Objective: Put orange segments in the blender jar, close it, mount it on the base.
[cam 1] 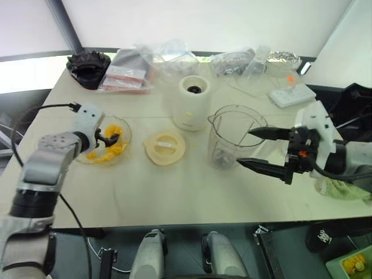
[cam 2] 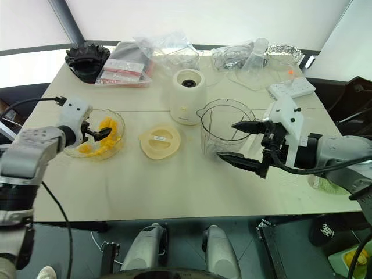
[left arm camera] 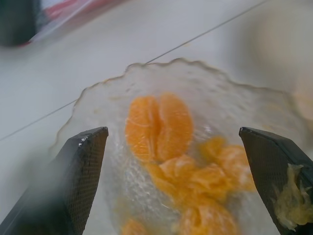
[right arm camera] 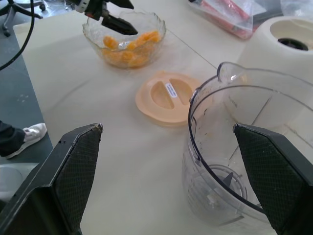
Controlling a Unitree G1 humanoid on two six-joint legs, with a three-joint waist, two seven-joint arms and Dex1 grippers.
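Left tool (cam 1: 110, 138) open over orange segments (cam 1: 110, 148).

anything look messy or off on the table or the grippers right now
One small thing: a pale, stringy bit of fruit pulp clings to the inner face of one of the left gripper's fingers, above the dish of orange segments. The blender jar, lid and base stand upright and unspilled.
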